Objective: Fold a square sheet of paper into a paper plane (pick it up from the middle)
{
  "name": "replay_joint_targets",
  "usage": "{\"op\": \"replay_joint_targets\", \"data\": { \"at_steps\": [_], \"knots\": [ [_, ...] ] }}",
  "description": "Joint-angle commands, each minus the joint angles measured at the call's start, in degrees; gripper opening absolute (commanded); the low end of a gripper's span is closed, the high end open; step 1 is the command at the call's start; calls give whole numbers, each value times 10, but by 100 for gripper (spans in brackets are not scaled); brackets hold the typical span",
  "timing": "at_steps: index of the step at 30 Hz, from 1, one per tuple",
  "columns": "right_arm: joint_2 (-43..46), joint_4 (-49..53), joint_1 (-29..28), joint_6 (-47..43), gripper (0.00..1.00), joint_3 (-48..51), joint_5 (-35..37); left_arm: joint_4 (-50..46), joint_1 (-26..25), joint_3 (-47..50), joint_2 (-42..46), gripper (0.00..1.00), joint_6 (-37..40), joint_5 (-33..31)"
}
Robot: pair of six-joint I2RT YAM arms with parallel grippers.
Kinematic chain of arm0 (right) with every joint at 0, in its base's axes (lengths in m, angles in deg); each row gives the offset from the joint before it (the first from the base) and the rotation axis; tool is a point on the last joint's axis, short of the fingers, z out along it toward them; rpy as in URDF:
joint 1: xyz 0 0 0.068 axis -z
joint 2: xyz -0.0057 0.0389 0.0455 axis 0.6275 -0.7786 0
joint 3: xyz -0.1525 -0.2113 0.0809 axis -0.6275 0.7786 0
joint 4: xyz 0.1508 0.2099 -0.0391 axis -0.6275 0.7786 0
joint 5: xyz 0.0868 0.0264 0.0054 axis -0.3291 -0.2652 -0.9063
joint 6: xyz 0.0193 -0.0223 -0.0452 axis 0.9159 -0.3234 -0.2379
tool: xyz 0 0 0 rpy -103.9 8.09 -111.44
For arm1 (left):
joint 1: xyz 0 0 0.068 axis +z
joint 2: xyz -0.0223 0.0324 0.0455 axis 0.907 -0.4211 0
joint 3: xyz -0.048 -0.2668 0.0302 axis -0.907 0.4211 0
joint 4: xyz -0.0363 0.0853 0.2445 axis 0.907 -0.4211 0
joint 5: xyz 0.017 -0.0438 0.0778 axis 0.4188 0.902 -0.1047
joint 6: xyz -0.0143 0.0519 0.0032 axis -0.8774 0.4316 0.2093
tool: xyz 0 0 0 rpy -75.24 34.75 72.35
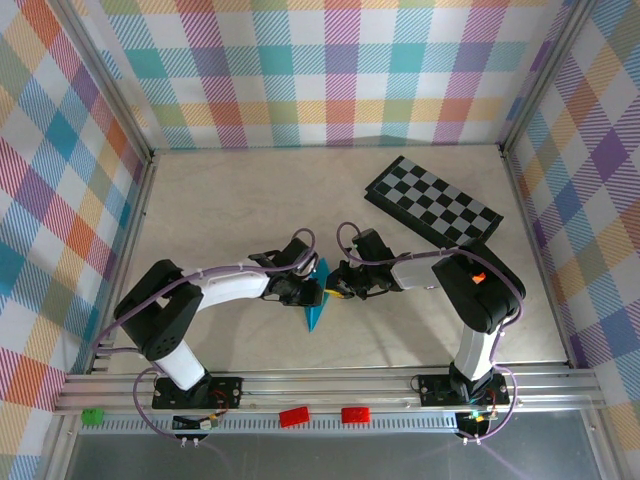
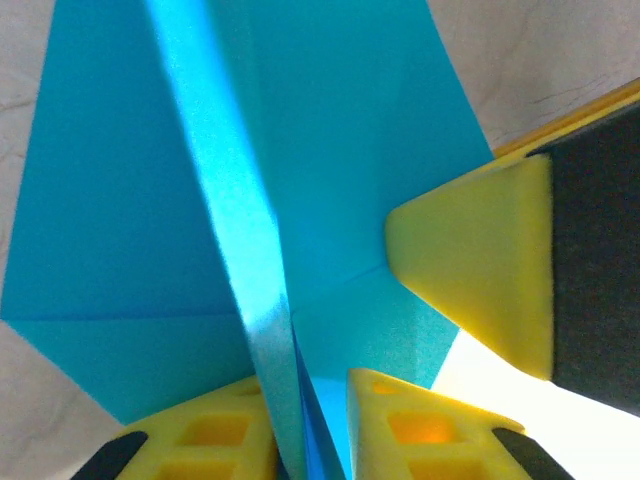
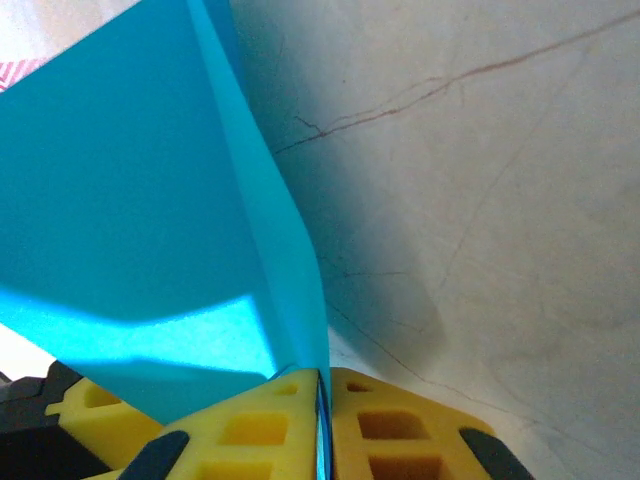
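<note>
Sitting on the pale marbled surface, the cyan-blue folded paper sheet is pointing its tip toward the arm bases. The right hand is pinching a fold of it, fingers closed on the paper. The left hand is straddling the raised crease, narrow; cannot tell if clamping. The black-and-grey checkered board is lying well apart.

Cyan-blue paper plane: folded into narrow pointed dart, centre crease standing up as a ridge, flaps spread both sides. Middle of worktop, slightly toward near edge, tip pointing near.
</note>
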Motion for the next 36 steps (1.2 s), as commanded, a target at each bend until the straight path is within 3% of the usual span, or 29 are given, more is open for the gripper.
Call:
{"op": "replay_joint_targets", "data": {
  "at_steps": [1,7,14,22,36],
  "knots": [
    [7,5,-1,-3,11,3,-2,-30,-8,-18,-12,19,13,-17],
    [11,8,-1,-5,14,3,-2,-47,-16,-26,-17,14,12,-41],
    [55,38,8,-17,32,14,23,-97,-22,-48,-23,5,12,-81],
    [142,103,52,-37,36,61,76,-152,-22,-75,-29,6,2,-120],
    [216,133,90,-44,37,101,93,-169,-22,-93,-64,14,-14,-138]
  ]
}}
